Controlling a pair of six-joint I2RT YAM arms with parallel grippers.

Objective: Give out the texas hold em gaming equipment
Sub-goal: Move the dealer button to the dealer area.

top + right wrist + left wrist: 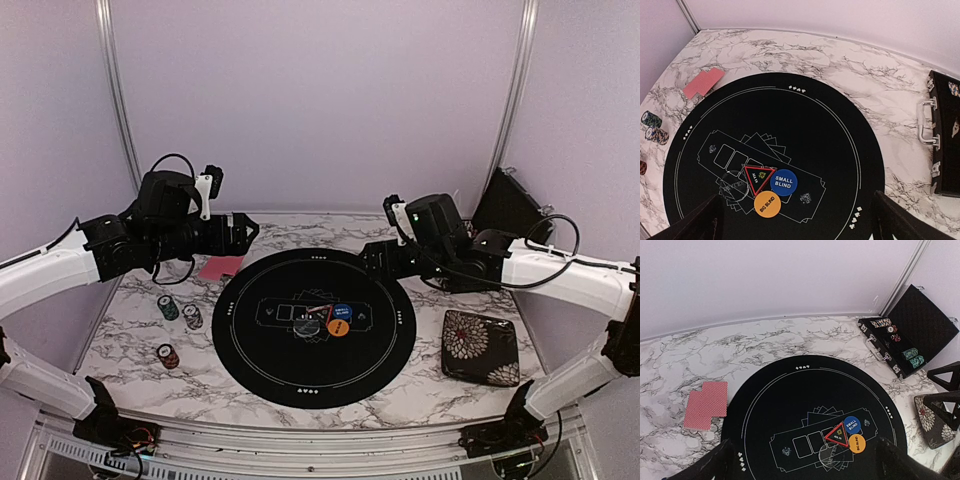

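My left gripper (240, 232) hangs over the far left part of the marble table (120, 330), its fingers (715, 465) spread as wide as they go and nothing between them. My right gripper (375, 262) hangs above the far right rim of the round black mat (300, 380), just as wide open and just as empty, its fingers (900, 222) showing only at the bottom corners of my right wrist view. The playing cards (221, 267) lie flat on the table, pink-red backs up, in a small overlapping spread just off the mat's far left edge. Three chip stacks (167, 306) stand upright on the table left of the mat, two close together and the third nearer my bases and apart from them. At the middle of the mat the blue button (341, 312), marked small blind, touches the orange button (338, 327), marked big blind. The triangle marker (758, 177), black with a red edge, lies against the blue one and overlaps a clear disc (734, 186). A floral case (480, 347) lies on the table just right of the mat. A black case (905, 340) stands open in the far right corner with more chips inside.
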